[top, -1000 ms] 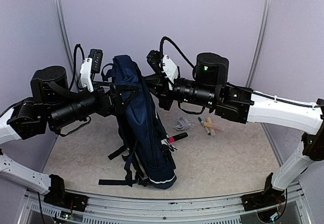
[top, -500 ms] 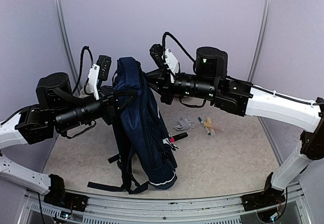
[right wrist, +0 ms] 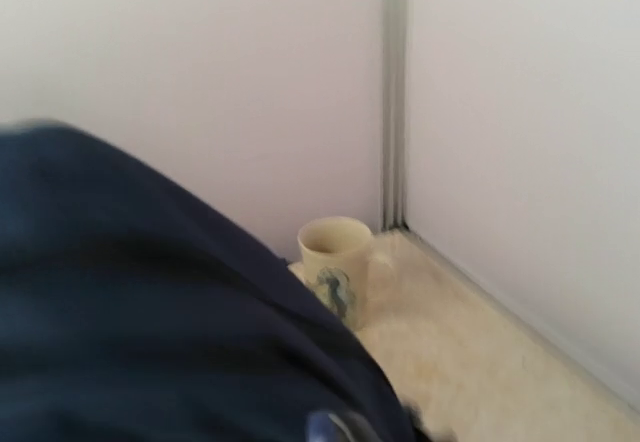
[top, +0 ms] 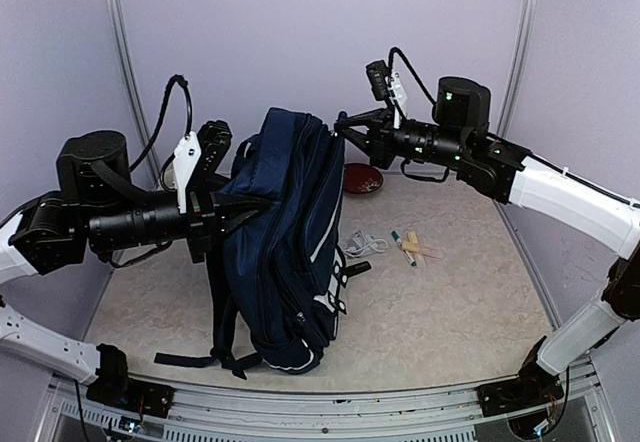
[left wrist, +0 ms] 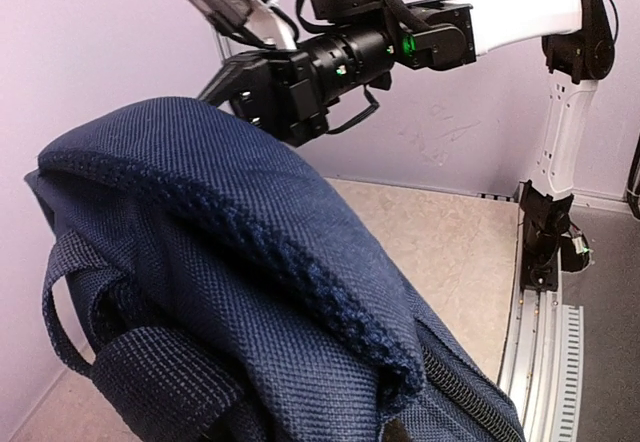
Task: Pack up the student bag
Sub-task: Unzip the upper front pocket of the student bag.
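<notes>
Navy fabric fills the scene: the student bag stands upright in the middle of the desk, leaning slightly. The left end effector looks pinched onto its back panel. The right end effector is closed on its top corner. The step appears to be steadying the bag for opening; next comes pulling its top corner further to the right. A cable and markers lie beside it.
</notes>
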### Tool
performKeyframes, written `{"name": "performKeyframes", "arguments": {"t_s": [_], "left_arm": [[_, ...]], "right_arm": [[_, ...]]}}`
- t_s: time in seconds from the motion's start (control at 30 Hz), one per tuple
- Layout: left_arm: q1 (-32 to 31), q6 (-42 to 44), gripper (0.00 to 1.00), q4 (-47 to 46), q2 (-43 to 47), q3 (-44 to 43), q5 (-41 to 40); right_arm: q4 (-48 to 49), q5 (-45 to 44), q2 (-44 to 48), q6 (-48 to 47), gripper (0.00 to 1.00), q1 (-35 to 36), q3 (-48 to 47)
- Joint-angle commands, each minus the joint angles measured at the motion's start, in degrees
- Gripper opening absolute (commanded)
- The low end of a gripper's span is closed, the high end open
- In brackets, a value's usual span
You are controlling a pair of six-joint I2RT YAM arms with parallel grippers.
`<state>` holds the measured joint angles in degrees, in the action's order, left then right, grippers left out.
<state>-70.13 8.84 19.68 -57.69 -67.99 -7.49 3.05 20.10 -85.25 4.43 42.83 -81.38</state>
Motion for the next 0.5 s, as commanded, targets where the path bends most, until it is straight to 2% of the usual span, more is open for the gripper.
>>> {"name": "performKeyframes", "arguments": {"t_s": [0.0,0.17,0.33,0.4,0.47], "left_arm": [[0.3,4.7,0.00,-4.6,7.8,1.9,6.4],[1.2,4.2,0.00,-5.7,11.2,6.1,5.7],[1.3,5.3,0.00,-6.7,14.2,7.6,6.7],[1.3,4.9,0.00,-6.7,14.6,7.6,2.9],[1.8,2.8,0.00,-6.2,13.6,7.2,-5.4]], "right_arm": [[7.7,-4.3,6.2,9.4,0.00,-9.0,5.3],[6.8,1.9,8.2,12.0,0.00,-9.3,12.5],[9.6,4.4,11.8,11.2,0.00,-10.3,18.6],[10.1,8.9,12.4,10.5,0.00,-10.2,18.5],[11.2,15.5,12.1,10.6,0.00,-9.7,17.7]]}}
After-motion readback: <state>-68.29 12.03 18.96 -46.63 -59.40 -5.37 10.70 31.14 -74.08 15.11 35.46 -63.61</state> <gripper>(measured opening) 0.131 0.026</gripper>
